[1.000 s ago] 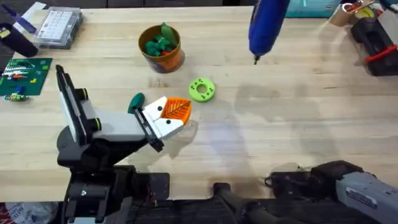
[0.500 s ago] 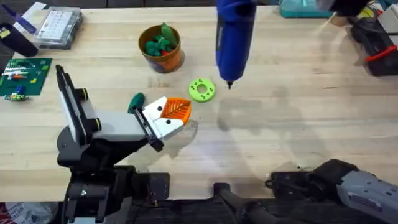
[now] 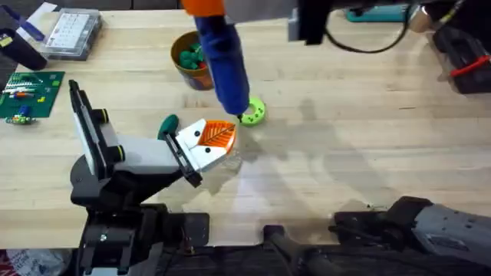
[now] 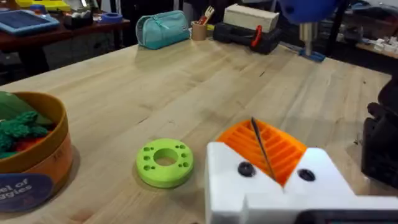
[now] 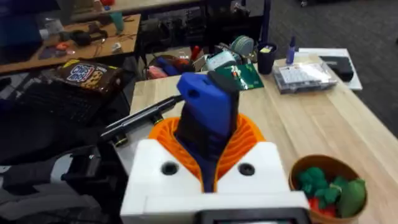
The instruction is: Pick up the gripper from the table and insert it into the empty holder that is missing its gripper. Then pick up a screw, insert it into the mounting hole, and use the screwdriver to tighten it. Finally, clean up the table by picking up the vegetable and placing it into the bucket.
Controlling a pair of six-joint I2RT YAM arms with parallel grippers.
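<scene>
The bucket (image 3: pixel 198 63) on the table (image 3: pixel 368 130) holds green vegetables (image 4: pixel 18 127) over something red. The blue screwdriver (image 3: pixel 222 57) slants down, clamped in the right gripper (image 5: pixel 208 155), its bit (image 4: pixel 262 148) over the green ring beside the orange gripper (image 3: pixel 217 136) seated in the white holder (image 3: pixel 201 153). The left fingers stand shut.

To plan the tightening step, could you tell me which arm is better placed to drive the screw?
Right. The right gripper holds the screwdriver, its bit close by the orange gripper seated in the holder.
</scene>
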